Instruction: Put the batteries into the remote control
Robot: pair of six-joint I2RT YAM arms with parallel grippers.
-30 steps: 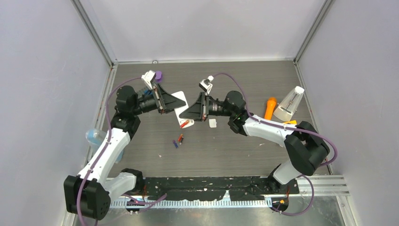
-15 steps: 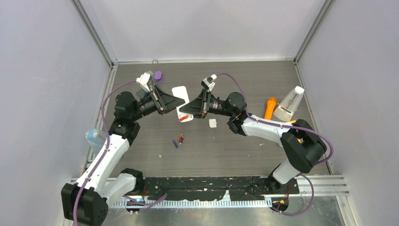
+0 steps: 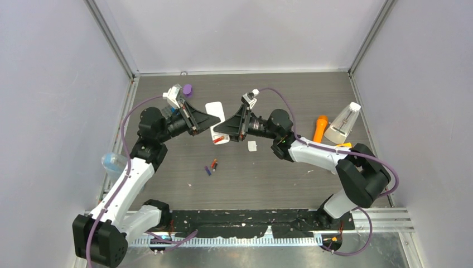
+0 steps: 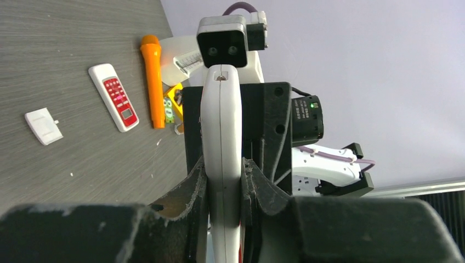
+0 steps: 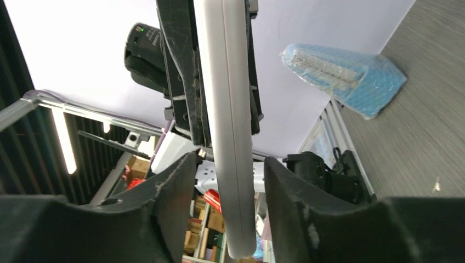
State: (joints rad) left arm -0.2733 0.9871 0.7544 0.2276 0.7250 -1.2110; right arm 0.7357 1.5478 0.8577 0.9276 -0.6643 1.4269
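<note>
over the table (image 3: 334, 95), left pincer (image 4: 222, 170) clamps the white remote (image 4: 221, 126) edge-on — right pincer (image 5: 230, 164) stands apart around it.

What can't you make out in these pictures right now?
- Top view: the battery compartment of the white remote, mostly covered by the left gripper and right gripper.
- Wrist views: the remote is edge-on, so neither face shows.
- Top view: the loose batteries are too small to count or read polarity.
</note>
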